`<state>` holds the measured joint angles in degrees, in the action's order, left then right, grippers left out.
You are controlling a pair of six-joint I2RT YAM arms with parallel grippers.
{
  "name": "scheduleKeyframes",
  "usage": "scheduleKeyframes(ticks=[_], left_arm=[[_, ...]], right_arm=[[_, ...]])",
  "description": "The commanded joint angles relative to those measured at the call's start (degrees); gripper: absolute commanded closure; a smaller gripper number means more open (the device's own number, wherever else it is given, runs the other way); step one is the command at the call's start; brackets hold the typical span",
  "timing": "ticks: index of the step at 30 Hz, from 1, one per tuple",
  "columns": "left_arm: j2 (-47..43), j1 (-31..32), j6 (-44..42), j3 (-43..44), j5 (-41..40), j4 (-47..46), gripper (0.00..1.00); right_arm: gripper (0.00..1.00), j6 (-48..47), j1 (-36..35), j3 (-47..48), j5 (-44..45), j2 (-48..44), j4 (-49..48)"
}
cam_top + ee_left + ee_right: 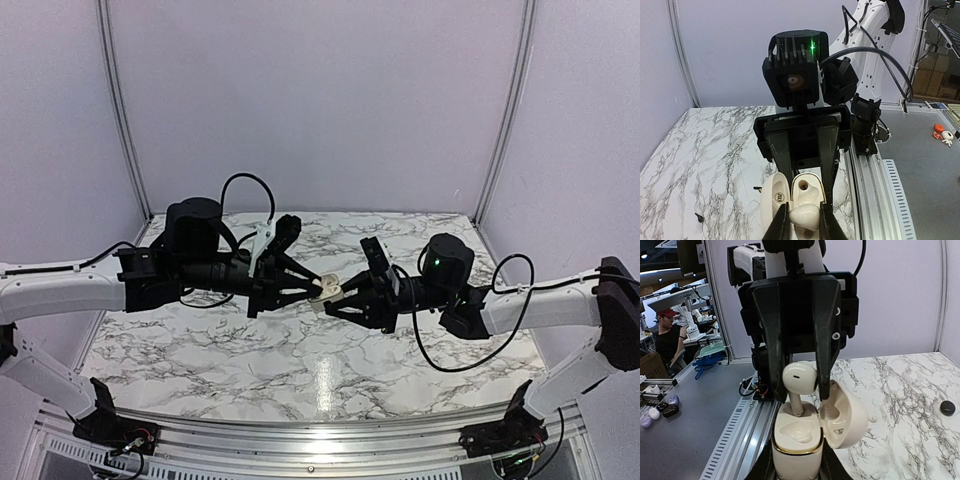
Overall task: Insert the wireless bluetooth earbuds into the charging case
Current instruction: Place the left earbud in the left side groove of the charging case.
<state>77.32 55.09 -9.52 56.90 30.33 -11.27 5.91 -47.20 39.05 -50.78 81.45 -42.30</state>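
A cream earbud (799, 380) is clamped by the left gripper (804, 222), its stem entering the open charging case (796, 437) gripped by the right gripper (336, 298). The dark lid marking (781, 196), possibly lettering, is unreadable.

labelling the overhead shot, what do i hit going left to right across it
left arm → left gripper → right gripper → right arm. the earbud and the charging case sit where the two grippers meet, too overlapped there to place.
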Motion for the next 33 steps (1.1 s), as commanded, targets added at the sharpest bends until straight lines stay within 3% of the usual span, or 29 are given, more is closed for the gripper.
scheduleKeyframes(ticks=[1, 21, 30, 33], left_arm=[[1.17, -0.54, -1.27, 1.78, 2.58, 4.47, 0.96], [0.45, -1.55, -3.1, 2.68, 5.64, 10.16, 0.95], [0.41, -1.39, -3.62, 3.39, 4.39, 11.18, 0.75], [0.12, -1.39, -3.58, 3.54, 3.63, 11.18, 0.73]], right_arm=[[1.0, 0.01, -0.52, 0.59, -2.11, -1.54, -3.28], [1.0, 1.44, -0.47, 0.98, -5.12, -1.57, -5.56], [1.0, 2.7, -0.52, 1.07, -5.66, -0.9, -7.27], [1.0, 2.83, -0.52, 0.97, -5.58, -0.69, -7.42]])
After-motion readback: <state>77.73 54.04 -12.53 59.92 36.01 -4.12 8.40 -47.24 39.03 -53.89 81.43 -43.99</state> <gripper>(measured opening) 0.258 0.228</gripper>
